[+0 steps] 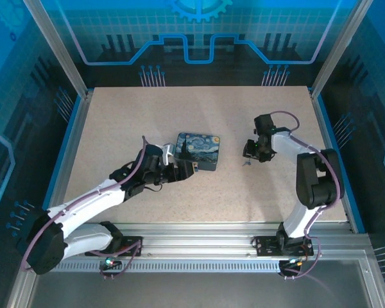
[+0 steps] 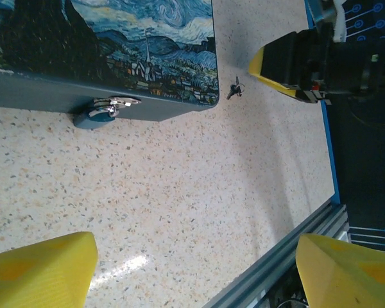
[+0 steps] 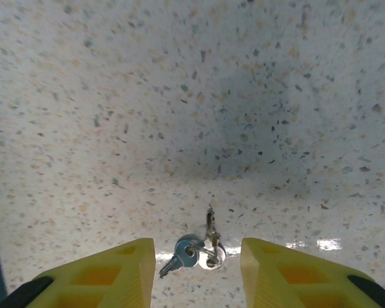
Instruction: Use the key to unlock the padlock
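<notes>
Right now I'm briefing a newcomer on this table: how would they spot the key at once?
Start at the painted box and look right to the right arm's yellow fingers. Between them lies the key, a small silvery bunch on a ring, lying loose, unlike the padlock clipped to the box.

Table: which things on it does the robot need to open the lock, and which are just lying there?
Needed: keys, padlock, right claw with a finger on each side of the keys.
Just there: box with the padlock on its side, table.
</notes>
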